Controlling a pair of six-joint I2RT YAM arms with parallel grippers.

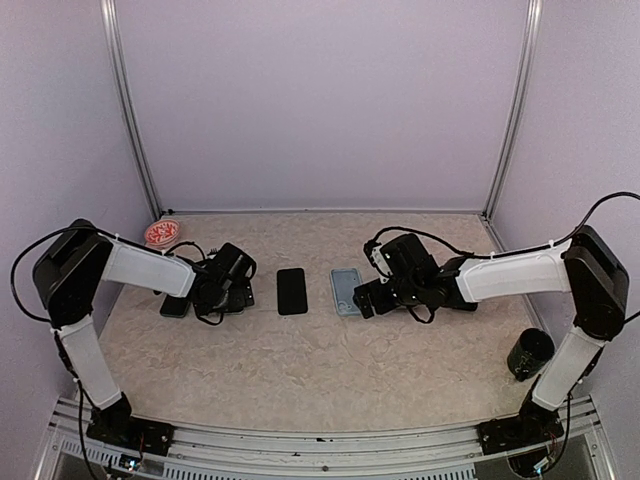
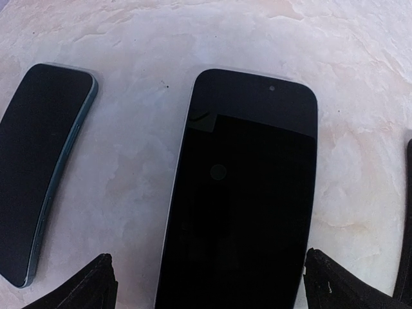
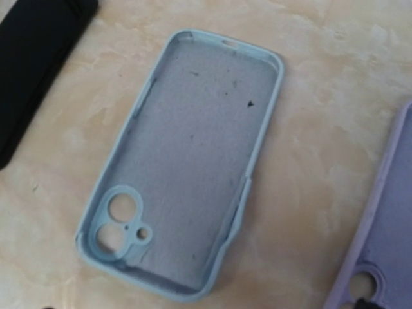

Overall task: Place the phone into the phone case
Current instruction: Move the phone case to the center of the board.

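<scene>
The left gripper [image 2: 215, 293] is hovering low over a black phone [image 2: 244, 193] that is lying flat, dark face up, on the worktop [image 2: 141, 129]. Its jaws are standing wide open, one fingertip showing on either side of the phone's near end and neither touching it, so nothing is being held. That straddle is looking like the line-up for a pinch across the phone's narrow width.

A second phone [image 2: 38, 167], bluish at the edge, is lying just to the left of it, making a wrong pick the thing to watch. From above, a middle phone [image 1: 292, 290] is lying between the arms, just left of the case. I cannot tell whether it is one of those two.

The light-blue case [image 3: 180, 174] is resting near the middle of the worktop with its hollow side up, so a phone can be pressed in from above. The right gripper [image 1: 368, 297] is hanging beside and over it with its jaws spread wide and gripping nothing, probably placed to steady the case. A lilac case [image 3: 380, 244] is lying just to the right, apart from the blue one.
</scene>
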